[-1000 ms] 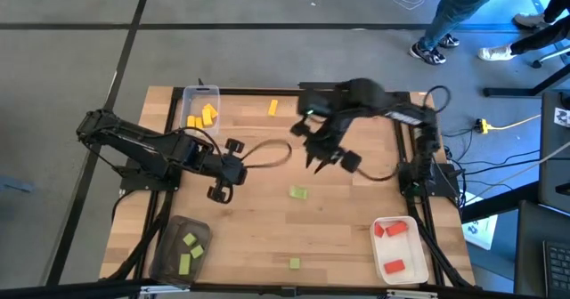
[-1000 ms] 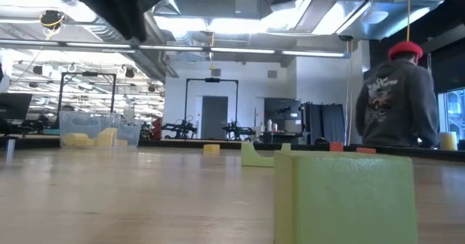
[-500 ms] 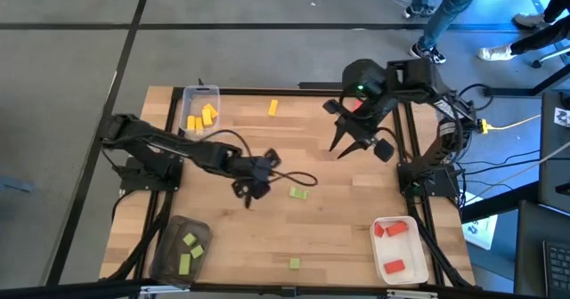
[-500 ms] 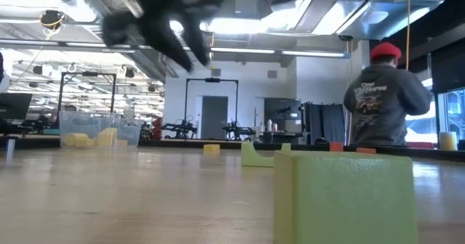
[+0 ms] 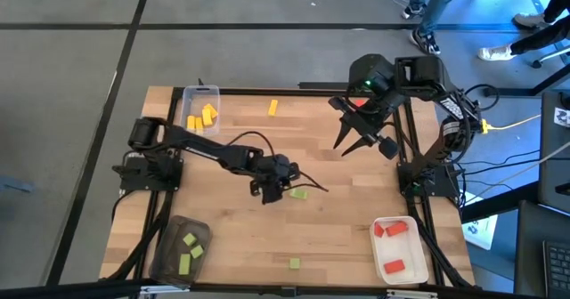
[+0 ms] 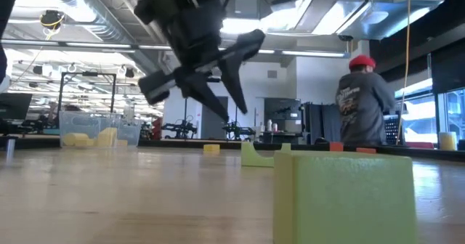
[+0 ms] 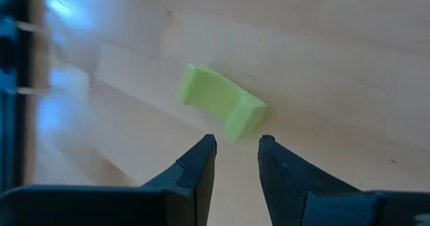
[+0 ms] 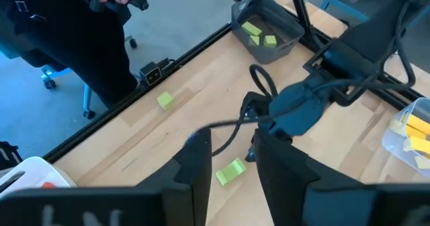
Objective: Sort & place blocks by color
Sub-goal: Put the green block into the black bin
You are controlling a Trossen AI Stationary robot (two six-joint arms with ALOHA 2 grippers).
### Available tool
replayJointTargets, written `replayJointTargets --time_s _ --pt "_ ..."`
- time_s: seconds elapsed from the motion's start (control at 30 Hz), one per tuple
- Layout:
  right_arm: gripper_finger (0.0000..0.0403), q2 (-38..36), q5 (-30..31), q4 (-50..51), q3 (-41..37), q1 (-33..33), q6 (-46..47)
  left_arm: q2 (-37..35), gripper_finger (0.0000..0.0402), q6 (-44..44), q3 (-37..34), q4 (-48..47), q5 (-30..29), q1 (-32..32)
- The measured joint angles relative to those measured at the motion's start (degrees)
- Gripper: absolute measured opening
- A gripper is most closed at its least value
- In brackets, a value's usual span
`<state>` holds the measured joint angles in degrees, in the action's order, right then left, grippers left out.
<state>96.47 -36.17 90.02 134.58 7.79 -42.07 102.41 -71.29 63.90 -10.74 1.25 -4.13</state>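
A light green block (image 5: 298,193) (image 7: 218,108) lies flat on the wood near the table's middle. My left gripper (image 5: 281,189) (image 7: 236,145) hangs just left of it, open with a narrow gap, its tips short of the block. In the low view the left gripper (image 6: 218,91) hovers above the tabletop. My right gripper (image 5: 358,142) (image 8: 232,145) is open and raised over the far right part of the table. One yellow block (image 5: 273,108) lies near the far edge and another green block (image 5: 294,263) (image 6: 341,193) near the near edge.
A clear tray (image 5: 212,92) at the far left holds yellow blocks. A dark tray (image 5: 169,232) at the near left holds green ones, and a white tray (image 5: 381,246) at the near right holds red ones. A cable (image 5: 312,185) trails from the left arm. People stand beyond the far edge.
My left gripper has swung from the table's left toward its middle and come down next to the green block. My right gripper has drawn back from the middle toward the far right corner. A person in the room behind has walked leftward.
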Motion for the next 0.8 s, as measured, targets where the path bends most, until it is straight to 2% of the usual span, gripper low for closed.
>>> replayJointTargets --time_s 0.17,0.33,0.8 --pt "0.0114 0.00 0.01 -0.02 0.00 -0.02 -0.10 0.63 0.0104 -4.15 -0.04 0.89 -0.06 0.01" --pt "0.0114 0.02 0.01 0.00 0.00 -0.02 -0.13 0.63 0.0104 -5.40 -0.04 1.77 3.85 0.01" --pt "0.0114 0.02 0.01 0.00 0.00 -0.02 -0.15 3.71 0.0104 -10.69 0.05 5.87 2.63 0.27"
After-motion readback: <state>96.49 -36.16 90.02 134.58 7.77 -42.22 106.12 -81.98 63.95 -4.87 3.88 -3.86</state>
